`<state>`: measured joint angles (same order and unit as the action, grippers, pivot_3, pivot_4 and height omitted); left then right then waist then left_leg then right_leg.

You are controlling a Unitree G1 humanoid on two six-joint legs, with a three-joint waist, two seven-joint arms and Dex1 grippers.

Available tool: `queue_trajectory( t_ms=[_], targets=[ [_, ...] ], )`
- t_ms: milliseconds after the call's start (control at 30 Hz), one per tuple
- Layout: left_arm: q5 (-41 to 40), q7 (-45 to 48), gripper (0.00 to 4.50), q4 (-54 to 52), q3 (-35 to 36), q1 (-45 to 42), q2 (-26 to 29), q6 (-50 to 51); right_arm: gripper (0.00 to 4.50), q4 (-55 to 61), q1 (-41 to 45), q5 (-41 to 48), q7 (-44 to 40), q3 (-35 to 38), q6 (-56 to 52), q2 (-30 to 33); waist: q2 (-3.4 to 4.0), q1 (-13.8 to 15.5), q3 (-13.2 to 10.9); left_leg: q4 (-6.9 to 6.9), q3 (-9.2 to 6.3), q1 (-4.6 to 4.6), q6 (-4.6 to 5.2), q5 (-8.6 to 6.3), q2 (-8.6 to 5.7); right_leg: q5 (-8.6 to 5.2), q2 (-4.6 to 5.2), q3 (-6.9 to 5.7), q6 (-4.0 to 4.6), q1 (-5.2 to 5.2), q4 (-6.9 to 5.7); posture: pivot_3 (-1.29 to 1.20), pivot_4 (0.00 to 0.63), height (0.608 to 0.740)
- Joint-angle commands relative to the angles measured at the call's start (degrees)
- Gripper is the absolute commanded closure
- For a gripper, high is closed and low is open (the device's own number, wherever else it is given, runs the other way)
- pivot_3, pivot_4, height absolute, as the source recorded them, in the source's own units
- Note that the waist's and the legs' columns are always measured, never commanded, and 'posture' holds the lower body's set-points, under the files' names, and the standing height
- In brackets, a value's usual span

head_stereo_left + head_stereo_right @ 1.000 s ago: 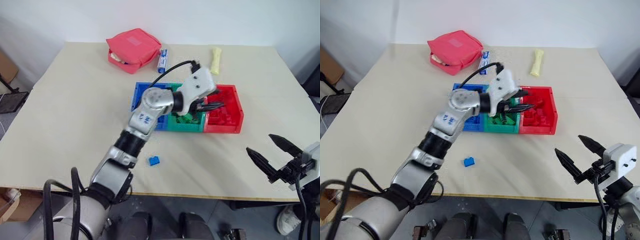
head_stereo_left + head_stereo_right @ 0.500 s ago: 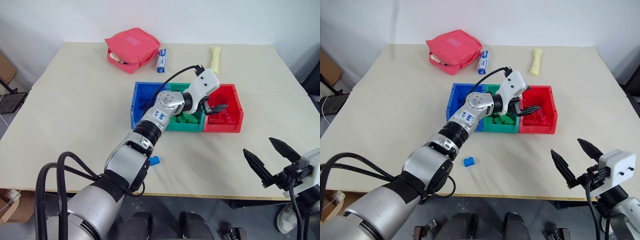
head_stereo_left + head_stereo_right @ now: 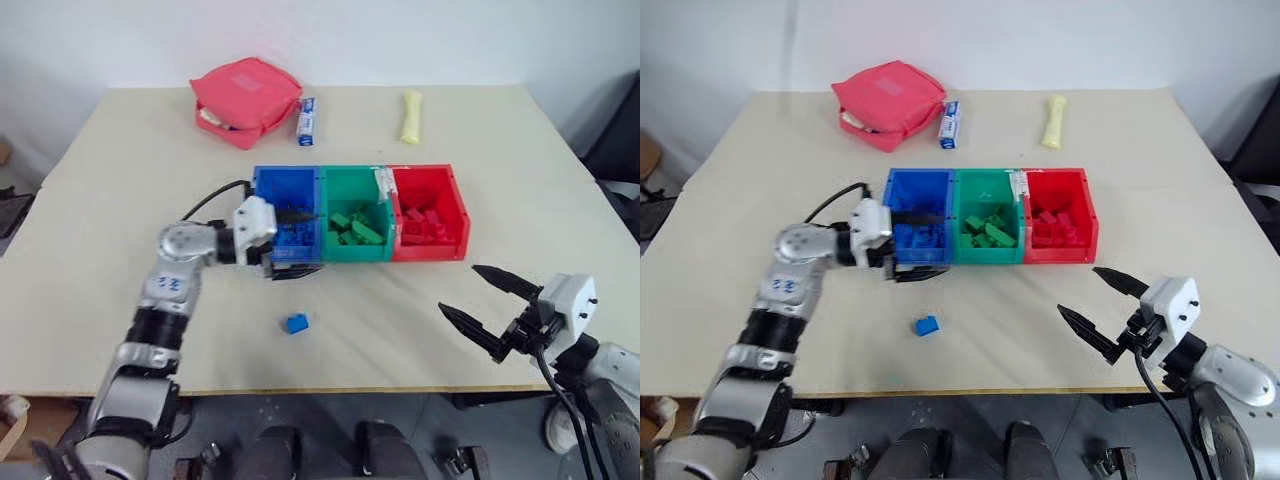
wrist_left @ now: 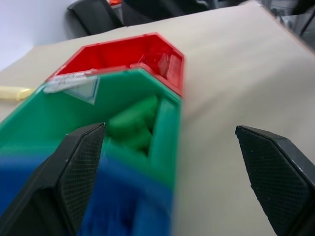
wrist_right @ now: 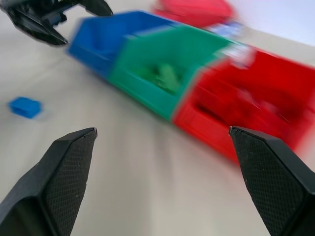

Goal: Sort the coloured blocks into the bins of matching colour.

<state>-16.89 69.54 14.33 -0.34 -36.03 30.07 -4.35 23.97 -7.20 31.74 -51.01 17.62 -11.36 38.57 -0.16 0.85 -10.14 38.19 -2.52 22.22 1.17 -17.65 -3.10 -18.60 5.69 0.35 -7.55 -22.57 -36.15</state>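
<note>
Blocks and three joined bins on a table.
One blue block [image 3: 295,323] lies alone just in front of the blue bin [image 3: 262,183]. The left gripper [image 3: 292,243] straddles that bin's front wall, jaws wide and empty. The right gripper [image 3: 478,300], also wide and empty, hangs in front of the red bin [image 3: 458,215].

The right gripper [image 5: 162,142] stood with its two black fingers [image 5: 64,172] spread wide, nothing between them, above the pale tabletop [image 5: 128,172]. Beyond them ran the joined bins: the blue bin [image 5: 106,42], the green bin [image 5: 165,66] with green blocks [image 5: 165,76] inside, and the red bin [image 5: 256,105]. A single blue block [image 5: 24,106] lay on the tabletop, apart from the bins. The left gripper [image 5: 56,17] showed dark, just beside the blue bin. A pinkish-red pouch [image 5: 194,11] lay behind the bins.
</note>
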Motion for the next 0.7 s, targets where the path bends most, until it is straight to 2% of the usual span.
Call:
queue_trajectory(
  t_ms=[33, 167, 300, 500, 600, 700],
  targets=[
    [-1.8, -2.68, 0.01, -4.76, 7.33, 7.25, 6.43, 2.21, 0.0, -2.9, 3.6, -0.48, -7.56, -3.06, 2.04, 3.44, 0.03, 0.11, 0.02, -0.04, -0.01, -0.01, 0.01, 0.0, 0.0, 0.0, 0.0, 0.0, 0.0, 0.06, 0.1, 0.0, 0.15, 0.74],
    [-3.45, 0.82, 0.01, -7.62, 11.86, 20.05, 14.1, 2.78, 0.0, -6.66, 9.99, -0.95, -13.09, -6.75, 0.89, 7.28, 0.05, -0.79, 0.03, -0.17, -0.01, -0.05, -0.03, -0.03, 0.07, -0.03, -0.03, -0.01, 0.07, 0.01, 0.12, 0.0, 0.15, 0.74],
    [-4.05, 2.33, 0.01, -8.92, 12.53, 25.9, 17.81, 5.91, 0.0, -8.26, 14.13, -1.16, -16.1, -9.55, -2.48, 10.46, 0.05, 0.05, 0.03, -0.15, -0.1, -0.02, -0.01, -0.05, 0.06, -0.04, 0.08, -0.08, 0.08, 0.06, 0.18, 0.0, 0.15, 0.74],
    [-3.6, -4.05, 0.01, -20.6, 8.53, 27.87, 16.28, 13.43, 0.0, -9.17, 15.93, -2.26, -16.52, -10.42, -0.85, 9.85, 0.03, 0.6, 0.02, -0.15, -0.12, -0.01, -0.01, -0.1, 0.05, -0.03, 0.13, -0.08, 0.11, 0.09, 0.21, 0.0, 0.15, 0.74],
    [1.2, -10.24, 0.01, -26.22, 3.78, 26.6, 14.46, 17.18, 0.0, -7.85, 14.71, -2.05, -17.12, -10.27, -0.52, 9.69, 0.04, 0.5, 0.02, -0.19, -0.09, -0.01, -0.02, -0.13, 0.05, -0.03, 0.09, -0.07, 0.11, 0.06, 0.2, 0.0, 0.15, 0.74],
    [5.07, -16.79, 0.01, -31.84, -3.11, 23.54, 11.61, 27.55, 0.0, -5.72, 13.2, -3.32, -18.08, -12.21, 0.75, 9.67, 0.03, 0.52, 0.02, -0.16, -0.07, -0.01, -0.02, -0.13, 0.06, -0.03, 0.01, -0.05, 0.1, 0.05, 0.15, 0.0, 0.15, 0.74]
  ],
)
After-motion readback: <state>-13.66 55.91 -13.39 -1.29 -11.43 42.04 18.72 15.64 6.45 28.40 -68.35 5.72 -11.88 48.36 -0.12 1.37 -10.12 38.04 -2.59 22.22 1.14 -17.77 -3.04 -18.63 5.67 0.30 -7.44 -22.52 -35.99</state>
